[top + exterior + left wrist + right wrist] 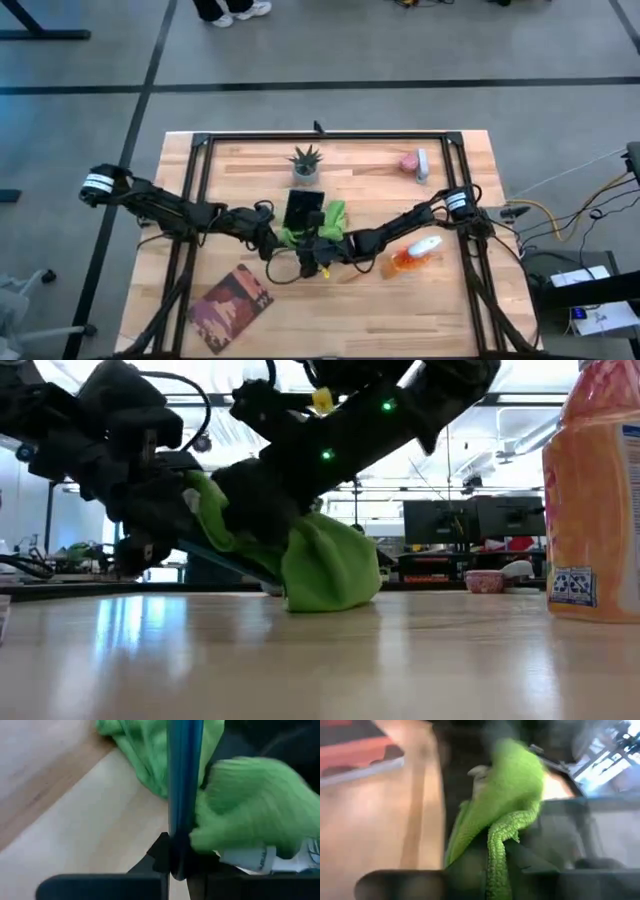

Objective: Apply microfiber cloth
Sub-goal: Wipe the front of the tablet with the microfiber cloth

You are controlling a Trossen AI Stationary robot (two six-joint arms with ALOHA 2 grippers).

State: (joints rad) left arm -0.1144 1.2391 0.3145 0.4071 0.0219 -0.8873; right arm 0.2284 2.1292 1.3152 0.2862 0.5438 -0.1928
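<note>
The dark flat tablet point(302, 208) lies mid-table and shows edge-on as a thin blue slab point(183, 790) in the left wrist view. In the low view it is tilted point(215, 560), its left end raised. My left gripper point(273, 241) is shut on its edge. The lime-green microfiber cloth point(333, 214) drapes over the tablet and bunches on the table point(332, 572). My right gripper point(320, 243) is shut on the cloth point(512, 795) over the tablet. My left gripper pinches the tablet's thin edge point(179, 851) between its two fingers, coming level from the table's left. That end of the tablet is raised and the far end slopes down toward the table. My right gripper pinches a bunched fold of the cloth point(496, 851) between its fingers, slanting down from the table's right. The rest of the cloth spreads onto the tablet and hangs slack to the table.
An orange spray bottle point(415, 255) lies right of the grippers and looms near the low camera point(595, 500). A small potted plant point(306, 162) and a pink-and-white object point(415, 162) stand at the far edge. A brown patterned booklet point(232, 305) lies near left.
</note>
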